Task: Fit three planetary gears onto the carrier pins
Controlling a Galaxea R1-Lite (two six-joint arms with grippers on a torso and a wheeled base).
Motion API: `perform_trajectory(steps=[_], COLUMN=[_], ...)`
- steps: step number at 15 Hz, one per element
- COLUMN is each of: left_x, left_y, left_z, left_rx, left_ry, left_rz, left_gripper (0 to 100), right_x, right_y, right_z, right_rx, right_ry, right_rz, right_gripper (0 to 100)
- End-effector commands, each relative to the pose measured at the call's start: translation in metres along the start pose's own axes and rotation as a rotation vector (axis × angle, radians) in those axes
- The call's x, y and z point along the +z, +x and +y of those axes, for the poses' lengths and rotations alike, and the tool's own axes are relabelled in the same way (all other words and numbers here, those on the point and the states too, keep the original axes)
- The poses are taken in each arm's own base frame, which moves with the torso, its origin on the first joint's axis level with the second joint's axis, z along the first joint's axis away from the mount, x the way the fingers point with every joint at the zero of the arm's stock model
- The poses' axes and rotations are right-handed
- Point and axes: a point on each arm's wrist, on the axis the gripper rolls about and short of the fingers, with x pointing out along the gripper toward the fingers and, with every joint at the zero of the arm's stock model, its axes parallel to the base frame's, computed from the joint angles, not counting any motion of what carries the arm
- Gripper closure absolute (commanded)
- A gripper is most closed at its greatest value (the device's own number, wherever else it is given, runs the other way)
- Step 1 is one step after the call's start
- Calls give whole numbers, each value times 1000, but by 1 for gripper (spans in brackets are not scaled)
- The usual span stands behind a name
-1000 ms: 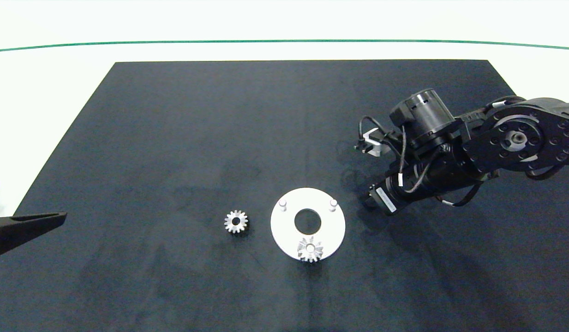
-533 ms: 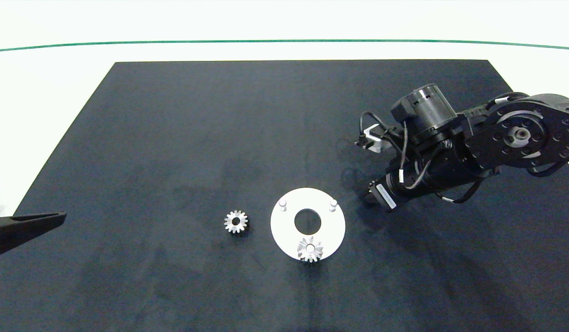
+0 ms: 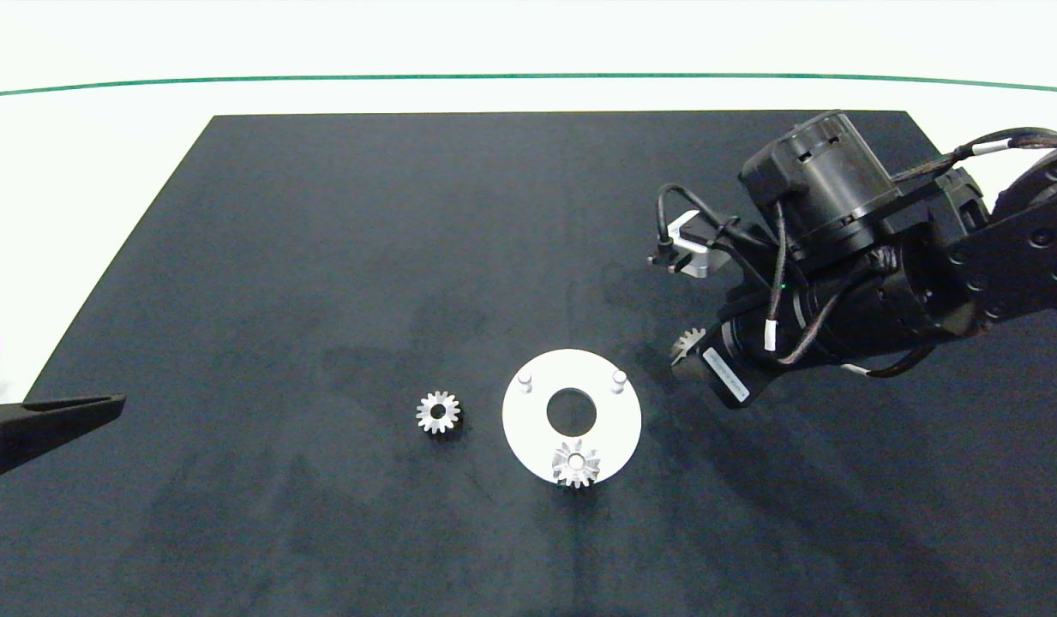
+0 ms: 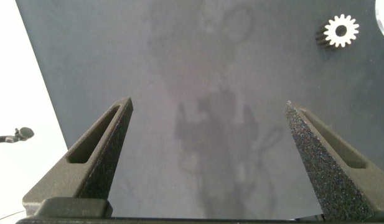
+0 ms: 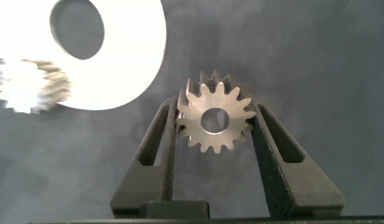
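Note:
The white carrier disc (image 3: 528, 420) lies on the dark mat. Two bare carrier pins (image 3: 525, 378) (image 3: 617, 377) stand on its far side, and one planetary gear (image 3: 576, 463) sits on the near pin. A second gear (image 3: 438, 412) lies loose on the mat left of the disc. My right gripper (image 5: 213, 113) is shut on the third gear (image 5: 215, 120), held flat just above the mat right of the disc; that gear (image 3: 687, 345) peeks out from under the right arm. My left gripper (image 4: 207, 106) is open and holds nothing, at the mat's left edge.
The dark mat (image 3: 322, 257) covers most of the white table. The right arm's wrist and cables (image 3: 802, 257) hang over the mat's right side. The loose gear (image 4: 341, 31) shows far ahead in the left wrist view.
The right arm has risen and drawn slightly back from the mat, and the gear in its fingers now shows at the gripper's tip. Left arm, disc and other gears are unmoved.

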Motion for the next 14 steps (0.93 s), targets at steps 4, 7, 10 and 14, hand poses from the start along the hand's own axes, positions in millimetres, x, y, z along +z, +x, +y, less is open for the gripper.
perform_trajectory(steps=[4,7,10,14], left_x=[0,0,0,-1], left_y=[0,-1,-1,-3], left_z=[0,0,0,0], left_rx=[0,1,3,4], left_ry=[1,1,1,1], left_rz=[2,-1,-2,-6], left_gripper=[0,0,0,0], right_x=[13,17,18,22], right_y=[15,24,23,25], right_z=[35,38,37,38], right_rx=[28,31,30,31], right_ry=[-76,-76,-76,-76], right_rz=[6,10,6,1], right_gripper=[96,96,96,96])
